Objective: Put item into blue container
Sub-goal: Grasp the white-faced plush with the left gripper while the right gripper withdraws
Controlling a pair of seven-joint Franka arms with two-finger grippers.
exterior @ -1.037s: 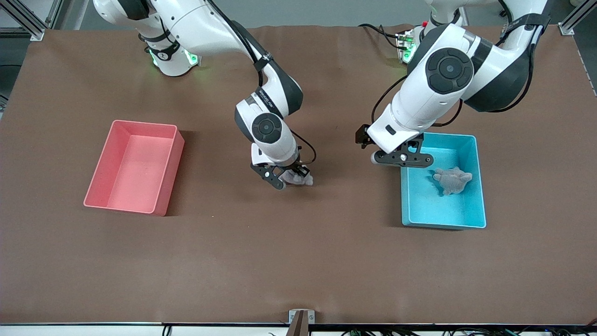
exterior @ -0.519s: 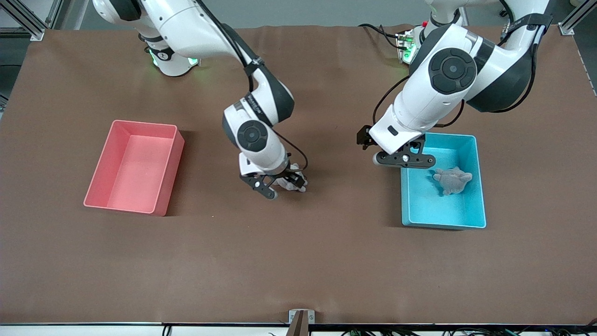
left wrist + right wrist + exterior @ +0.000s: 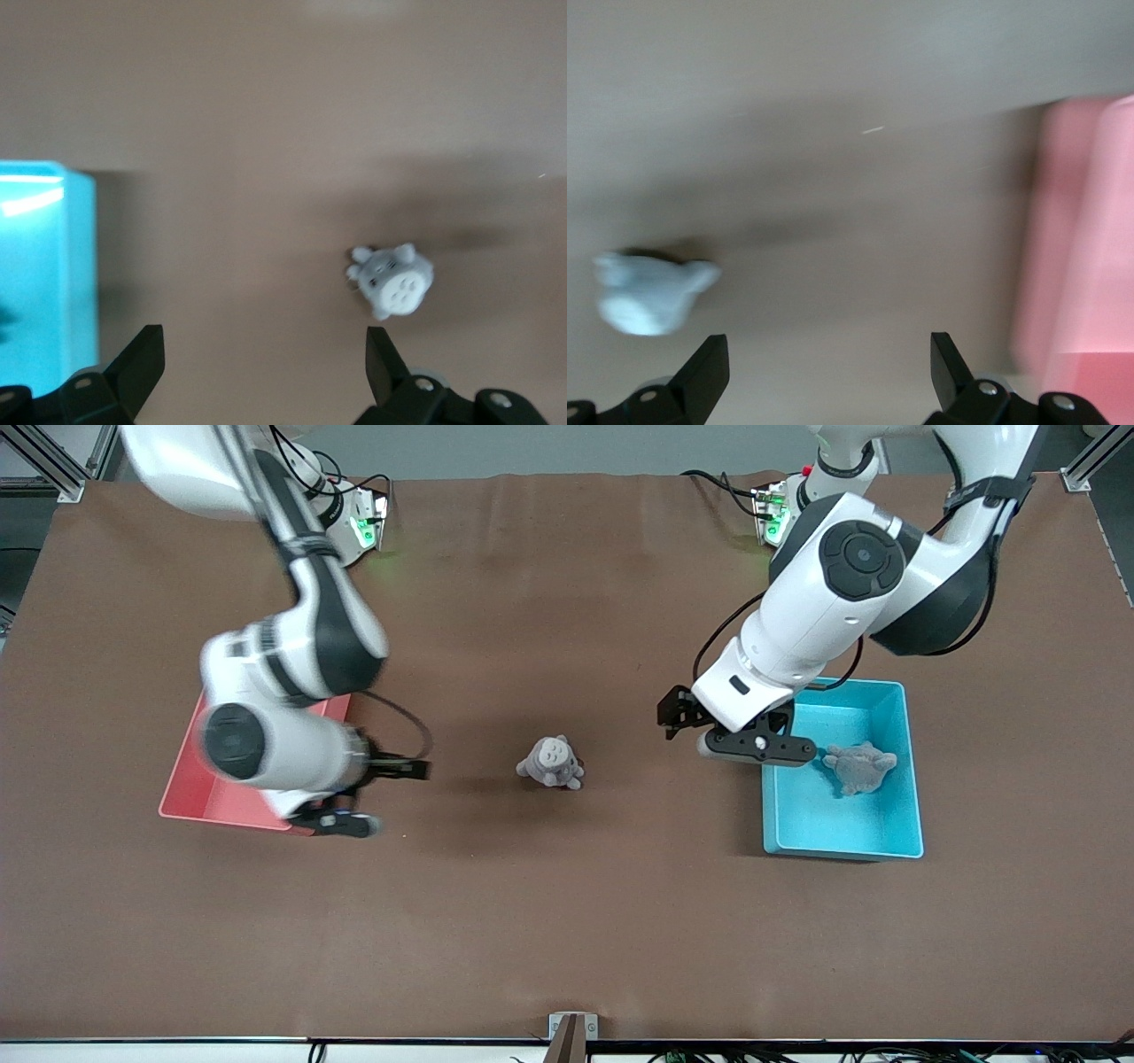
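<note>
Hovering with its jaws spread wide and nothing between them, my left gripper (image 3: 740,740) is hanging over the brown table (image 3: 567,921) just beside the blue container (image 3: 911,779), at the wall that faces the middle of the table. In my left wrist view the two dark fingertips (image 3: 142,363) are standing well apart, with the container's bright wall (image 3: 78,266) to one side of them and the small grey plush toy (image 3: 394,279) showing over bare tabletop to the other. That toy (image 3: 551,762) is sitting upright on the table about midway between the two bins, touching neither gripper. Inside the blue container a second grey plush figure (image 3: 858,767) is lying on the floor, about midway between the end nearer my bases and the far one. My right gripper (image 3: 376,793) is likewise standing open and empty, blurred, over the table at the corner of the pink bin (image 3: 182,779) that lies nearest the front camera. In my right wrist view its fingertips (image 3: 709,367) are framing bare table, with the toy (image 3: 651,297) on one side and the pink wall (image 3: 1072,257) on the other.
</note>
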